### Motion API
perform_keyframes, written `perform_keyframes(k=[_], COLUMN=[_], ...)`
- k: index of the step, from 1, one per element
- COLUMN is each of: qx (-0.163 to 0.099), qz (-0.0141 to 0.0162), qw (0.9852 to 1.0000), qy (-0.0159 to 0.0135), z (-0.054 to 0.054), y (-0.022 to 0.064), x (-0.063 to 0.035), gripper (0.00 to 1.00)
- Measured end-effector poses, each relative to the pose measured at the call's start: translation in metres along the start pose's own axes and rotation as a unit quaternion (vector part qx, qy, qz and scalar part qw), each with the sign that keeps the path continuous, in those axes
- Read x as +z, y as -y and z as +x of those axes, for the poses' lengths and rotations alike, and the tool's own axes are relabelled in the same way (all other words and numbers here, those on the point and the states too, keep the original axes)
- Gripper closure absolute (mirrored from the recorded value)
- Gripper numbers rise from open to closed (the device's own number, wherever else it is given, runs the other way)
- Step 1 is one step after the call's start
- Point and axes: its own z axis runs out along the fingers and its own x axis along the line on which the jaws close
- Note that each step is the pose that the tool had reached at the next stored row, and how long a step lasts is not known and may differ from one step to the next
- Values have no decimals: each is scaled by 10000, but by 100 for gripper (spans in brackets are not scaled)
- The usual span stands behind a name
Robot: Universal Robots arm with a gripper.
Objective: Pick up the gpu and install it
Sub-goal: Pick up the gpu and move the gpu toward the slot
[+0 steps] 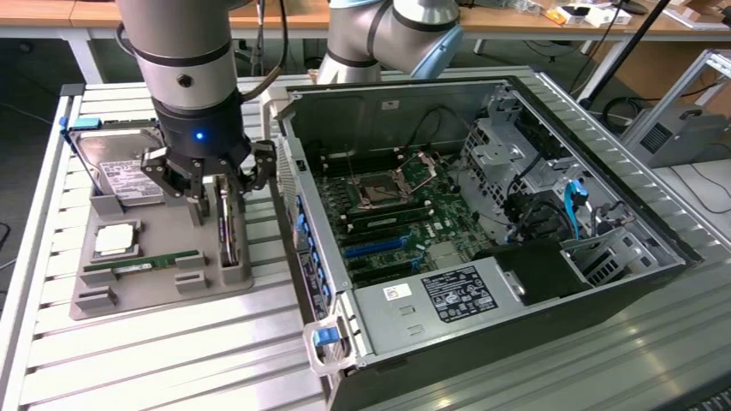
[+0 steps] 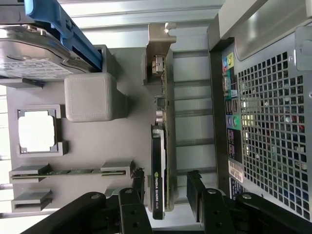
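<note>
Straddling the gpu, standing edge-on in the grey holder tray beside the computer case, the gripper is hovering with fingers open and empty, arguably needing centring on the card before closing.

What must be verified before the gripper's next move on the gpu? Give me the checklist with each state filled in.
1. Gripper open: ok, fingers spread.
2. Gpu between the fingers: ok, one on each side.
3. Fingers gripping the gpu: not ok, gaps on both sides.
4. Gpu standing on edge in the gray fixture: ok.
5. Computer case side open, motherboard exposed: ok.
6. Blue expansion slots free: ok.
</note>
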Motion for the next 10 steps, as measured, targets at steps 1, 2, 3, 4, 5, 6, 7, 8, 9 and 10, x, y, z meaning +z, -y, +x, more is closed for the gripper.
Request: perform_keyframes(k=[1, 2, 3, 4, 5, 6, 7, 8, 9, 10], qx=[0, 0, 0, 0, 0, 0, 0, 0, 0, 0], qz=[0, 0, 0, 0, 0, 0, 0, 0, 0, 0], qw=[10000, 10000, 10000, 10000, 10000, 10000, 10000, 10000, 10000, 10000], qy=[0, 0, 0, 0, 0, 0, 0, 0, 0, 0], z=[0, 0, 0, 0, 1, 0, 1, 1, 1, 1], y=[0, 0, 0, 0, 0, 0, 1, 1, 1, 1], x=[3, 6, 9, 12, 15, 18, 20, 22, 24, 27], gripper=[52, 52, 52, 52, 52, 52, 52, 52, 52, 52])
